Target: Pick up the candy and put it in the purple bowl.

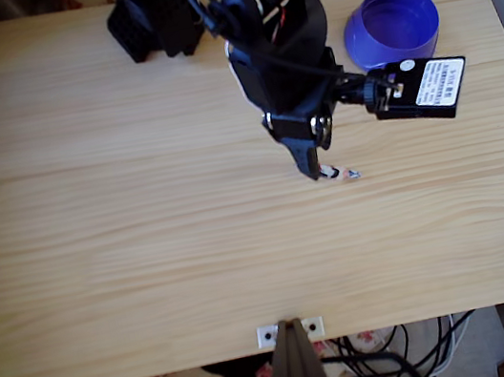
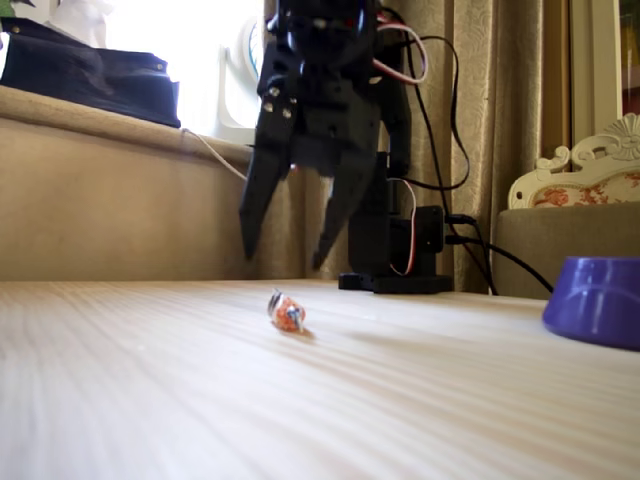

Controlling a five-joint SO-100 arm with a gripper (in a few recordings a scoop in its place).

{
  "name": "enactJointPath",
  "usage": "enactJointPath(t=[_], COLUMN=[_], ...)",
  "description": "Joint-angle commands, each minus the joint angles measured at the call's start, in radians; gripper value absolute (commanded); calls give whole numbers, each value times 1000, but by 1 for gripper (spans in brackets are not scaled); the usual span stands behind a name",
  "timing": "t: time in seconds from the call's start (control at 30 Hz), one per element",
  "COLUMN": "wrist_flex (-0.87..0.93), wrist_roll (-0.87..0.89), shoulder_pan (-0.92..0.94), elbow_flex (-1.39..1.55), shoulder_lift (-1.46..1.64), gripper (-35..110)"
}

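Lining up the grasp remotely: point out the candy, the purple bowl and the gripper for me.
candy (image 2: 286, 313): fixed view, middle of the wrapped body.
purple bowl (image 1: 362, 46): overhead view, outer left wall.
gripper (image 2: 283, 256): fixed view, midway between the two spread fingertips, above the table behind the candy.

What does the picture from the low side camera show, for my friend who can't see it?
A black robot gripper hangs with its jaws open just above a tiny striped candy lying on a pale wooden table. A purple bowl sits at the right edge, with curtains and cables behind.
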Motion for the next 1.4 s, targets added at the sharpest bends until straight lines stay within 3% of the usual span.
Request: enactJointPath(t=[0.0, 0.43, 0.8, 0.93, 1.13, 1.37], wrist_flex=[-34, -117, -124, -66, 176, 311], wrist_roll=[-12, 26, 34, 44, 138, 209], shoulder_pan=[-23, -40, -6, 12, -5, -253], elbow_flex=[-60, -144, -181, -216, -423, -523], shoulder_lift=[6, -172, -229, -199, -77, 129], gripper=[20, 19, 0, 0, 0, 0])
